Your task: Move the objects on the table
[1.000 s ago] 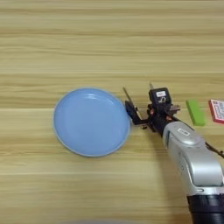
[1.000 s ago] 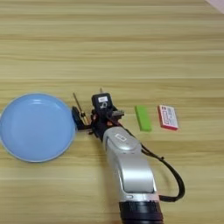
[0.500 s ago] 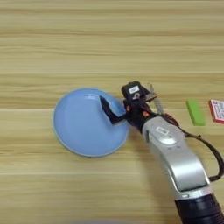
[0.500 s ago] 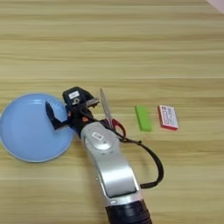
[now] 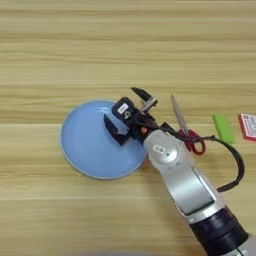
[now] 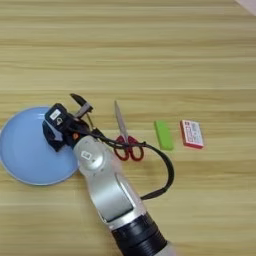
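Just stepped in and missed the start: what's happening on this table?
The robot's right gripper is over the right edge of the light-blue plate, jaws spread open with nothing visibly between them. Red-handled scissors lie just right of the plate, partly behind the forearm. Further right sit a green block and a small red-and-white box, both untouched.
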